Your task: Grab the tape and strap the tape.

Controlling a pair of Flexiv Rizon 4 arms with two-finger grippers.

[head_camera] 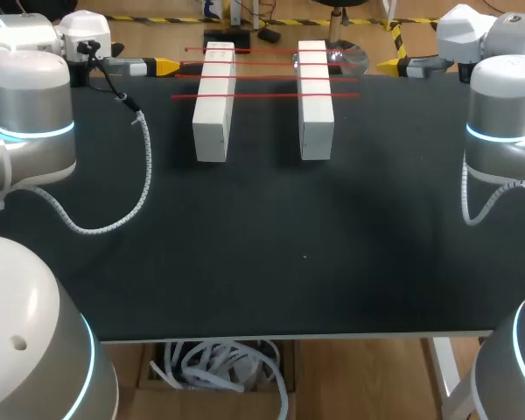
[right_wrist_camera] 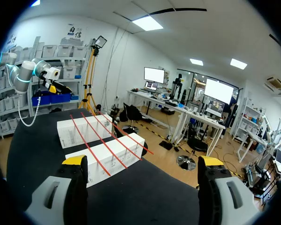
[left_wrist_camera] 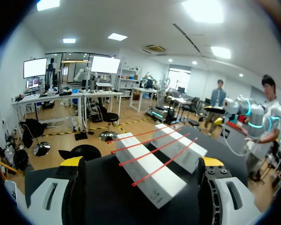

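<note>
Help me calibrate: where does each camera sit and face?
Head view: above and behind, looking down on the table; left arm and right arm show.
Left wrist view: on left arm, facing across the white boxes; left gripper shows.
Right wrist view: opposite side, facing back; right gripper shows.
All share white boxes, red tapes.

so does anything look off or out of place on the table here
Nothing stands out: four red strips lie roughly parallel across the two white blocks, none slipped off. The left gripper and right gripper are open, apart from them.
</note>
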